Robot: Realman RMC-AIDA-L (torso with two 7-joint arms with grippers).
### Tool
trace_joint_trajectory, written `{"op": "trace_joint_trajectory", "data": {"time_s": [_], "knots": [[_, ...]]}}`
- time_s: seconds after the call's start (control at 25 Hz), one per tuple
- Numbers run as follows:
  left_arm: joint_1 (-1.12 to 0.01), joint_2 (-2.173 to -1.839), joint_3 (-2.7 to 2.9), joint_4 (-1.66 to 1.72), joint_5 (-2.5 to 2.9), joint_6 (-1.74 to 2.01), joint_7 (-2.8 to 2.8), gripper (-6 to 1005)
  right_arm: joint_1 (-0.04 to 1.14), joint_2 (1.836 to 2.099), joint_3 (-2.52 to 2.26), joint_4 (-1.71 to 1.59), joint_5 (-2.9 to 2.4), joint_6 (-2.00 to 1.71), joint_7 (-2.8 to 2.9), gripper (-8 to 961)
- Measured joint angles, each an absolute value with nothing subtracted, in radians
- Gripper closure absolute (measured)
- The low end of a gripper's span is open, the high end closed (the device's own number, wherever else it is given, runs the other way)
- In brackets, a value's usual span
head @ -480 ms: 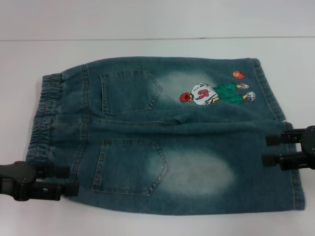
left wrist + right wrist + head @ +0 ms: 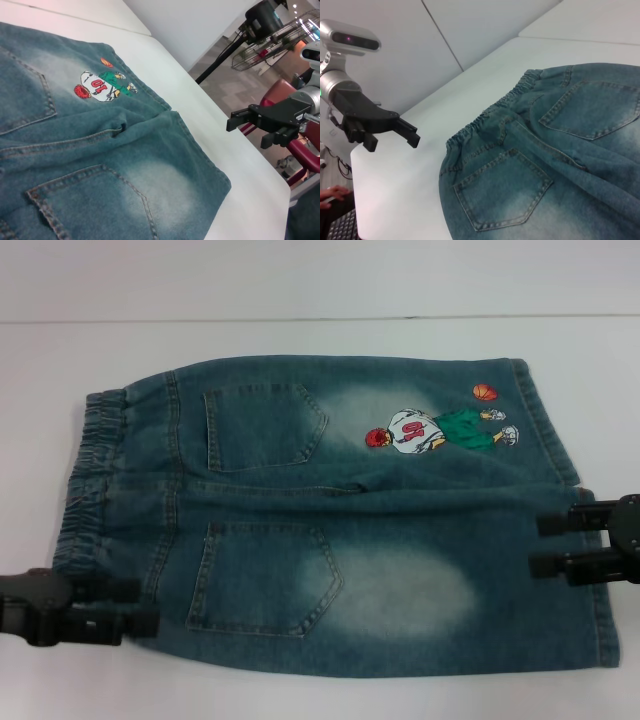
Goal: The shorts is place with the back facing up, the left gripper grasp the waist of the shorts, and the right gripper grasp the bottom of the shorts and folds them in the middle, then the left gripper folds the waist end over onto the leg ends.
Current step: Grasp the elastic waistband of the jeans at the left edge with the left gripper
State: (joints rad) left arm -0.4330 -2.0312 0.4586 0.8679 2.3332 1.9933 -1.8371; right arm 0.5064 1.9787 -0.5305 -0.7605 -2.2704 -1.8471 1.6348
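In the head view, the denim shorts (image 2: 330, 515) lie flat on the white table (image 2: 300, 335), filling the middle of the frame. The elastic waistband (image 2: 95, 475) is at the left side and the leg hems (image 2: 585, 540) at the right, with two back pockets facing up. A stitched basketball player (image 2: 435, 430) with an orange ball (image 2: 484, 392) sits on the upper leg, in the upper right part of the cloth. The left gripper (image 2: 140, 605) is in the lower left corner, by the near end of the waistband, its fingers parted and holding nothing. The right gripper (image 2: 545, 543) enters from the right edge over the hem of the lower leg, fingers spread apart with denim showing between them; whether it touches the cloth cannot be told.

In the left wrist view, the shorts (image 2: 100, 165) fill the left and lower part of the frame, the player patch (image 2: 102, 86) in the upper left. The right gripper (image 2: 250, 127) shows at the right, open, above the table edge, apart from the hem.

In the right wrist view, the shorts (image 2: 550, 165) fill the lower right, waistband (image 2: 490, 120) toward the centre. The left gripper (image 2: 410, 134) is at the left, open, clear of the waistband.
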Motion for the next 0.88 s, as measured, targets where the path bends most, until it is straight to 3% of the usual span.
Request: {"op": "trace_joint_trajectory", "data": {"time_s": [0.56, 0.88], "knots": [[-0.621, -1.913, 0.439, 0.970, 2.572, 1.965, -2.373, 96, 0.536, 1.972, -0.528, -0.763, -2.265, -1.862, 1.688, 151], [-0.689, -1.902, 0.487, 0.869, 2.769, 1.806, -2.445, 96, 0.550, 1.971, -0.533, -0.764, -2.267, -1.864, 1.710, 151]]}}
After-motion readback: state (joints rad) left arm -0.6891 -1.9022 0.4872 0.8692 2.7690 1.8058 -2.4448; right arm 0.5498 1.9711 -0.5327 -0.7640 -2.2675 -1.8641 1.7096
